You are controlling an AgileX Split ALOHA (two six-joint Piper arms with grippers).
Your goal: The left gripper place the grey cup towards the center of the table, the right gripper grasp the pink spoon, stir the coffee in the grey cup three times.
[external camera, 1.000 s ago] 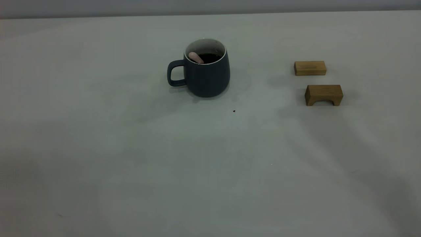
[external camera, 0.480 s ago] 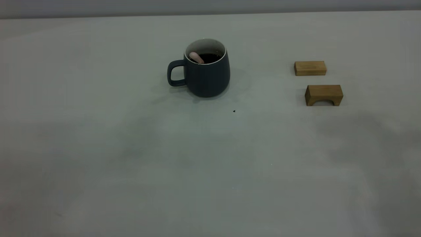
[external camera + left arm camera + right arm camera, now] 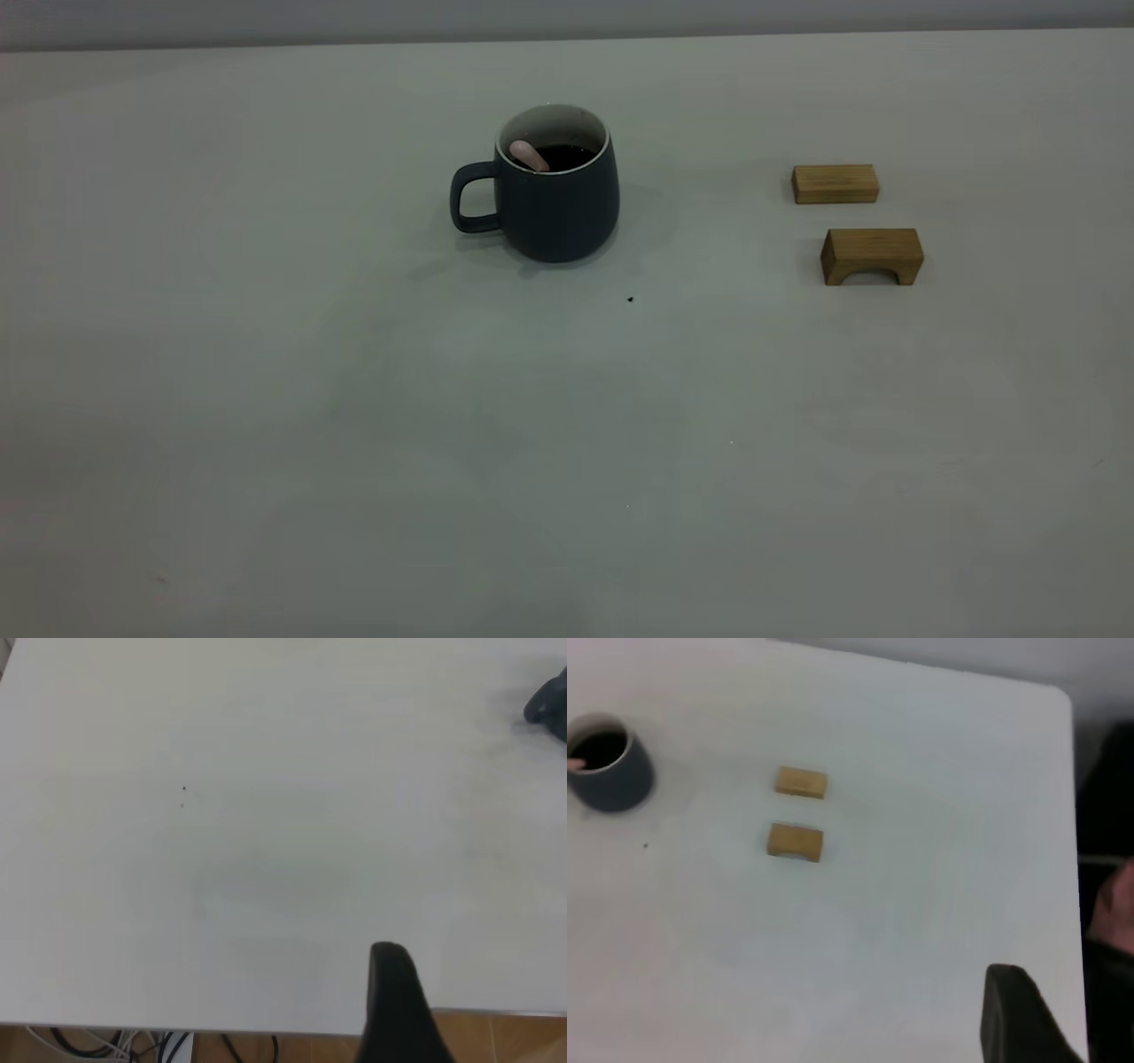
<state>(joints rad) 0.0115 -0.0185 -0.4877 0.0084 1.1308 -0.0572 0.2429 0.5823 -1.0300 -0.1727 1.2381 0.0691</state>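
The grey cup [image 3: 556, 199] stands upright near the middle of the table [image 3: 354, 399], its handle toward the left. Dark coffee [image 3: 567, 157] fills it. The pink spoon [image 3: 529, 155] leans inside against the left rim, with only its pink handle end showing. Neither arm shows in the exterior view. In the left wrist view my left gripper [image 3: 394, 992] hangs over the table's edge, far from the cup [image 3: 551, 709]. In the right wrist view my right gripper [image 3: 1014, 1010] is near the table's corner, far from the cup [image 3: 609, 771]. Nothing is held.
Two wooden blocks lie right of the cup: a flat one [image 3: 835, 183] and an arched one [image 3: 872, 255]. A tiny dark speck [image 3: 630, 299] sits in front of the cup. Cables [image 3: 133, 1045] hang below the table's edge in the left wrist view.
The arms' shadows on the near and right parts of the table have faded away. Cup, spoon and blocks have not moved.
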